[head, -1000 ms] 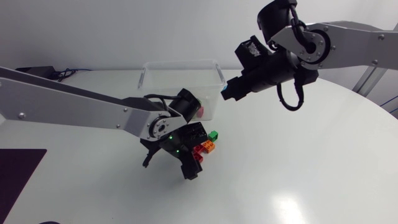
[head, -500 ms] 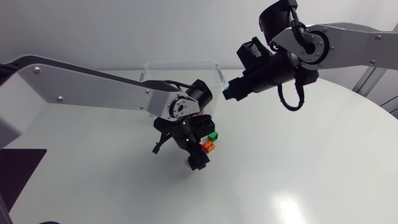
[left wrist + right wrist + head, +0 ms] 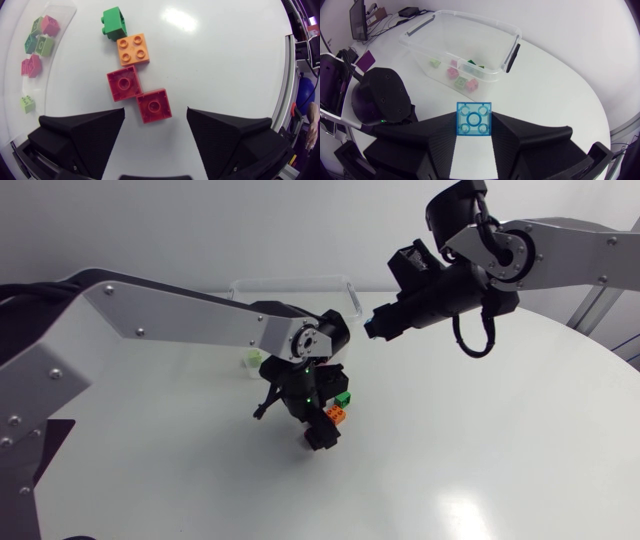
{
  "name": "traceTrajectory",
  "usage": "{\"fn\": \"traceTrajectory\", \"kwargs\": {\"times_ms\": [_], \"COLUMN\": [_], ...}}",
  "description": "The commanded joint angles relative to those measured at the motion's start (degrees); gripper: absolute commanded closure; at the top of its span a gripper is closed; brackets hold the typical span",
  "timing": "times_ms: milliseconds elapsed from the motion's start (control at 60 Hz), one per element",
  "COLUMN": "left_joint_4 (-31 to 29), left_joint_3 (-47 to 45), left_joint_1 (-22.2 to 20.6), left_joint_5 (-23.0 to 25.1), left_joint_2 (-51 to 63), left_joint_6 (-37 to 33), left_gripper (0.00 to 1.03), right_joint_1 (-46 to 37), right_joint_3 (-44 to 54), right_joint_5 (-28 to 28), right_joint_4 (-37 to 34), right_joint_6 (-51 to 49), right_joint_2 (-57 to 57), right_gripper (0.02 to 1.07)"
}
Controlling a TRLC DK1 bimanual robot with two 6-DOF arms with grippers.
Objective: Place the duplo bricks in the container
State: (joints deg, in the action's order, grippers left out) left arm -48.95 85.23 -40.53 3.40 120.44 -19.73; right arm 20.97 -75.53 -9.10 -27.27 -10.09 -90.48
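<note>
Two arms hang over the round white table (image 3: pixel 520 440). The left arm (image 3: pixel 180 325) comes in from the left edge as a long bent span, its wrist turned straight down in front of the container. The right arm (image 3: pixel 560 245) comes in from the right edge, raised well above the table, with its forearm angled down toward the container's near corner. The clear plastic container (image 3: pixel 470 22) stands toward the table's far side and holds several small pink and green bricks (image 3: pixel 465 82) on its floor. The left gripper (image 3: pixel 155 117) points down with its fingers spread wide, gripping nothing. One red brick (image 3: pixel 154 105) lies on the table between its fingertips, touched by neither. A second red brick (image 3: pixel 124 83) meets the first corner to corner, just ahead. Further ahead come an orange brick (image 3: pixel 133 49) and a green brick (image 3: pixel 114 23), in a close row. The right gripper (image 3: pixel 474 125) is closed on a translucent blue brick (image 3: pixel 474 118), pinched from both sides with its hollow underside facing the camera, short of the container.
</note>
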Motion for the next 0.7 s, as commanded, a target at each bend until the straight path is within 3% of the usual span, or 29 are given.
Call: {"fn": "traceTrajectory", "kwargs": {"times_ms": [0, 100, 217, 500, 683], "left_joint_4": [-0.97, -1.68, -4.58, -8.00, -8.00], "left_joint_3": [1.87, 2.75, 4.94, 7.76, 8.20], "left_joint_1": [-0.51, -0.42, -0.07, 0.19, -0.07], "left_joint_5": [0.12, 0.20, 2.31, 3.28, 3.28], "left_joint_2": [1.90, 2.52, 4.80, 7.09, 8.93], "left_joint_6": [1.88, 2.32, 3.64, 3.82, 3.82], "left_gripper": [0.21, 0.21, 0.31, 0.34, 0.53], "right_joint_1": [-0.67, -0.84, -1.11, -1.37, -1.55], "right_joint_3": [1.87, 1.87, 1.96, 2.49, 2.31], "right_joint_5": [-0.92, -1.00, -1.27, -1.53, -1.80], "right_joint_4": [-0.42, -0.42, -0.51, -0.42, -0.51], "right_joint_6": [-0.02, -0.11, -0.28, -0.28, -0.28], "right_joint_2": [1.09, 1.18, 1.36, 1.44, 1.62], "right_gripper": [0.81, 0.81, 0.81, 0.81, 0.81]}}
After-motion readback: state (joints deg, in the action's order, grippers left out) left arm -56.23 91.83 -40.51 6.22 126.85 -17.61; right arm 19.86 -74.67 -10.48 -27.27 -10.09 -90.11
